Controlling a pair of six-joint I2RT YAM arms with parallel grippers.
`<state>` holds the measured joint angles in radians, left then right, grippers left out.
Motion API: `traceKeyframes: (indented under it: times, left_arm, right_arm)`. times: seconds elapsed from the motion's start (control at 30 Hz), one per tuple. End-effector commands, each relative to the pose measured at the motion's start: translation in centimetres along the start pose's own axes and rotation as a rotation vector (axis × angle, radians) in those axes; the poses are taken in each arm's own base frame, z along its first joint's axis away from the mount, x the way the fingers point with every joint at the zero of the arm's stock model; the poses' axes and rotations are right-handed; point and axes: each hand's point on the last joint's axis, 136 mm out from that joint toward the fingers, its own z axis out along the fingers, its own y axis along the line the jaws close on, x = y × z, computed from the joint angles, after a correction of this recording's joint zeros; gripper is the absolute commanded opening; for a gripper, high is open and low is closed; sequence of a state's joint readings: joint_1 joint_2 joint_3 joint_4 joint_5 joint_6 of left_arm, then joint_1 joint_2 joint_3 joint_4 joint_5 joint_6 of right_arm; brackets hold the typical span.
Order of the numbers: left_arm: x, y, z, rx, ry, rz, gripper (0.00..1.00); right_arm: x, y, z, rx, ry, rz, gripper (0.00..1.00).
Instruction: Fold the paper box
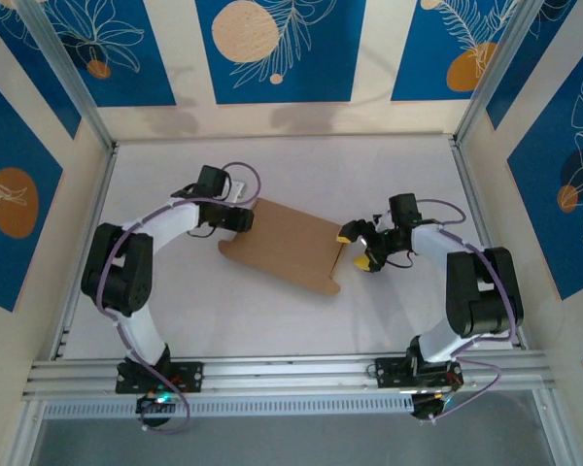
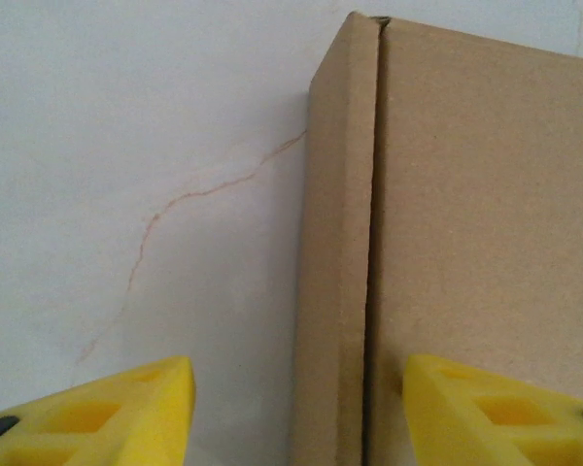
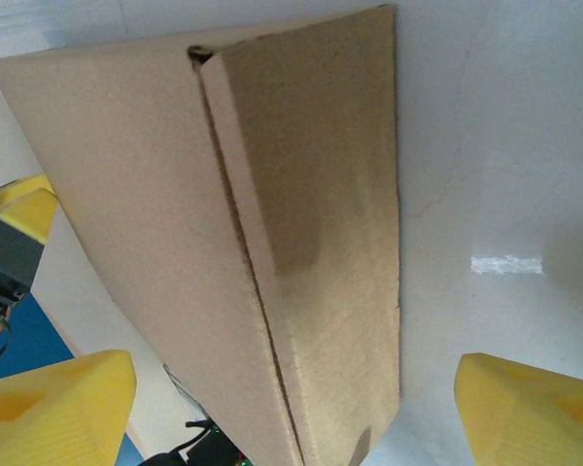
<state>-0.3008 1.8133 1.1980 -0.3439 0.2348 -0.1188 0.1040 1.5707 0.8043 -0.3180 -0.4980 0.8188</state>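
left gripper (image 2: 296, 393): jaws half apart, astride the box's folded side wall, clamping nothing | right gripper (image 3: 296, 388): jaws wide, empty, flanking the opposite edge | paper box (image 1: 287, 243): mid-table between both arms, partly folded | step: probably raising side walls | next: needs both pinching along the creases together

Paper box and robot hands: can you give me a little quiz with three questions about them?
1. True or false: the paper box is blue.
2. What colour are the fingers of the left gripper? A yellow, B red, C green.
3. Fill in: the jaws of the right gripper stand ____.
Key: 1 false, it is brown. 2 A. 3 open.
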Motion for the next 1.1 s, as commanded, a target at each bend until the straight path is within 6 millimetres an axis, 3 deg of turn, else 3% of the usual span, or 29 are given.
traceKeyframes:
  times: [0.0,0.17,0.43,0.8,1.07]
  left_arm:
    - [0.9,-0.4,1.1,0.095,0.053,-0.11,0.55]
    - [2.7,0.7,3.0,0.125,0.137,-0.187,0.47]
    - [5.1,2.0,4.5,0.176,0.246,-0.294,0.24]
    - [6.4,2.4,5.3,0.183,0.311,-0.318,0.08]
    - [6.6,1.3,5.5,0.233,0.33,-0.33,0.04]
  right_arm:
    - [0.5,0.4,0.8,-0.039,0.051,-0.016,0.87]
    - [0.1,0.5,1.7,-0.027,0.072,-0.017,0.9]
    - [0.0,0.0,3.4,-0.003,0.081,-0.028,1.0]
    - [0.1,2.7,4.6,-0.075,0.0,-0.105,1.0]
    - [0.7,5.8,5.5,-0.157,-0.033,-0.182,1.0]
